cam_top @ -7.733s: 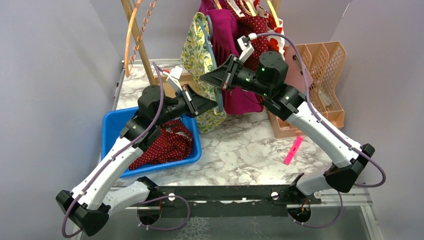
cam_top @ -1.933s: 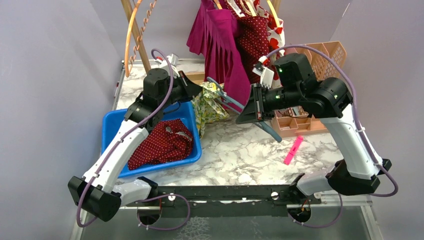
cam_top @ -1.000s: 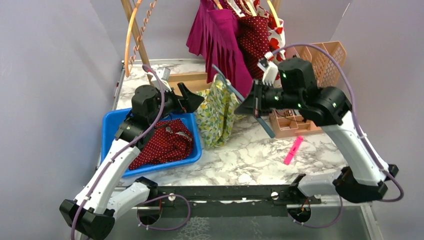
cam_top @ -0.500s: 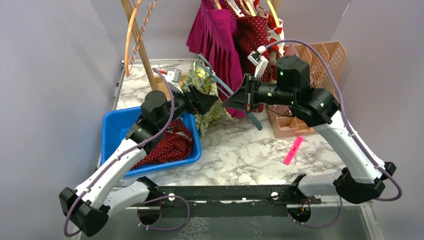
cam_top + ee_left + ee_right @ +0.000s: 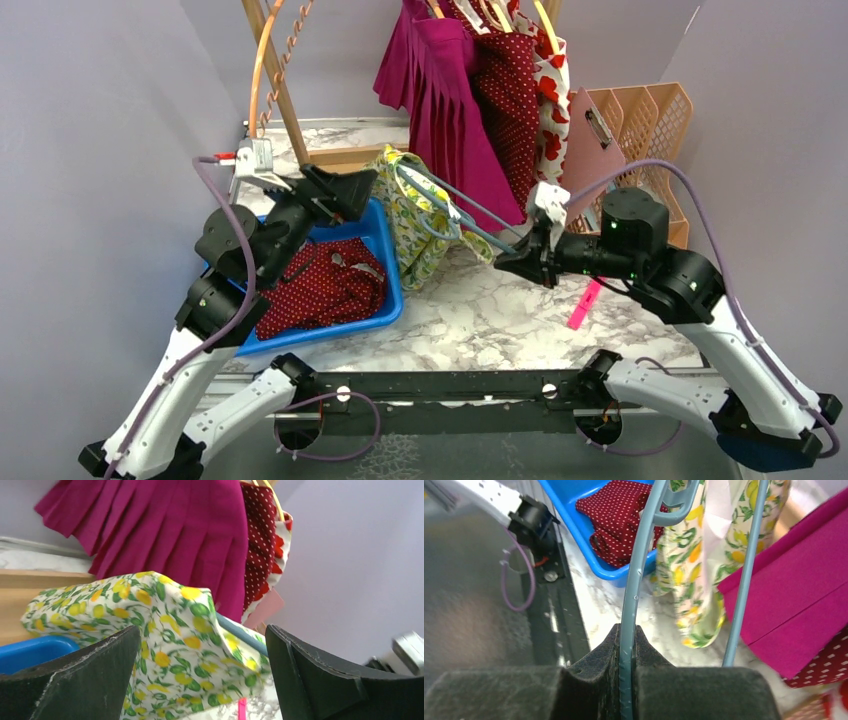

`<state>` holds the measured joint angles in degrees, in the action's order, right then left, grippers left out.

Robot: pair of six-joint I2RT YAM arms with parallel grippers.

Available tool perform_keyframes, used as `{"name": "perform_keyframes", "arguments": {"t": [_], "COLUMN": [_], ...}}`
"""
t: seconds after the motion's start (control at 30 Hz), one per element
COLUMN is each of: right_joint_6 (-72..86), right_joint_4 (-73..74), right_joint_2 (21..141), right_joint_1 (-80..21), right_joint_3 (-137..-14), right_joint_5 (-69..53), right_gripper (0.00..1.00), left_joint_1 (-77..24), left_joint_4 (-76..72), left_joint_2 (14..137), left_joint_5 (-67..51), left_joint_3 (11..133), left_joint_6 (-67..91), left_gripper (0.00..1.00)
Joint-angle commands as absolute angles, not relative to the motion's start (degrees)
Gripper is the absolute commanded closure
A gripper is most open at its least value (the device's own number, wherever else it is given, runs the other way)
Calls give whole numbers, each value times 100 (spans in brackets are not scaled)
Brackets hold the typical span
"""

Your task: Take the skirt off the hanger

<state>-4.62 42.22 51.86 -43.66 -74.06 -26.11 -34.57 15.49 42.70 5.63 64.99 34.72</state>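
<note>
A: Since L gripper (image 5: 355,190) hangs with jaws wide apart over the blue bin's (image 5: 385,300) far-right corner, gripping nothing, where's the skirt (image 5: 425,225) vs it?

B: Just past that corner, right of bin, bunched on the hanger (image 5: 470,215). Cloth looks to touch bin's right wall. L is the nearer arm.

A: Hanger axis?

B: Slants rightward, away from bin, into R gripper (image 5: 520,262), which is clamped tight on its rod.

A: Room?

B: Bin side looks open, so prob. pull cloth toward bin, off the rod's free end. Hung skirts (image 5: 450,90) crowd the space beyond bin's far-right corner, so stay low.
</note>
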Motion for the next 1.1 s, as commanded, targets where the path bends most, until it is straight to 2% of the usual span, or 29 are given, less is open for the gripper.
{"name": "perform_keyframes", "arguments": {"t": [0.0, 0.13, 0.3, 0.47, 0.63, 0.77, 0.97, 1.0, 1.07], "right_joint_6": [-2572, -3312, -3708, -3683, -3597, -3576, -3617, -3626, -3630], "right_joint_4": [4015, 4801, 5359, 5361, 5523, 5555, 5647, 5651, 5651], "right_joint_2": [4948, 5263, 5584, 5514, 5453, 5386, 5401, 5398, 5395], "right_joint_1": [-4359, -4359, -4359, -4357, -4359, -4359, -4359, -4359, -4359], "right_joint_3": [-7361, -7621, -7839, -7805, -7787, -7809, -7817, -7836, -7857], "right_joint_5": [-2927, -2678, -2337, -2241, -2155, -2218, -2197, -2197, -2201], "right_gripper": [99, 99, 99, 99, 99, 99, 99, 99, 99], "left_joint_1": [-3453, -3446, -3446, -3449, -3446, -3450, -3452, -3454, -3458], "left_joint_4": [2450, 3358, 4039, 4601, 4951, 4948, 4960, 4965, 4965], "left_joint_2": [4984, 6168, 6796, 7239, 7441, 7568, 7760, 7755, 7777], "left_joint_5": [1051, 544, 508, 310, 47, -60, -299, -225, -35], "left_joint_3": [7237, 8489, 9392, 9608, 9617, 9568, 9550, 9519, 9533], "left_joint_6": [3422, 2838, 2094, 1622, 1388, 1295, 1157, 1143, 1066], "left_gripper": [1, 1, 1, 1, 7, 20, 19, 20, 28]}}
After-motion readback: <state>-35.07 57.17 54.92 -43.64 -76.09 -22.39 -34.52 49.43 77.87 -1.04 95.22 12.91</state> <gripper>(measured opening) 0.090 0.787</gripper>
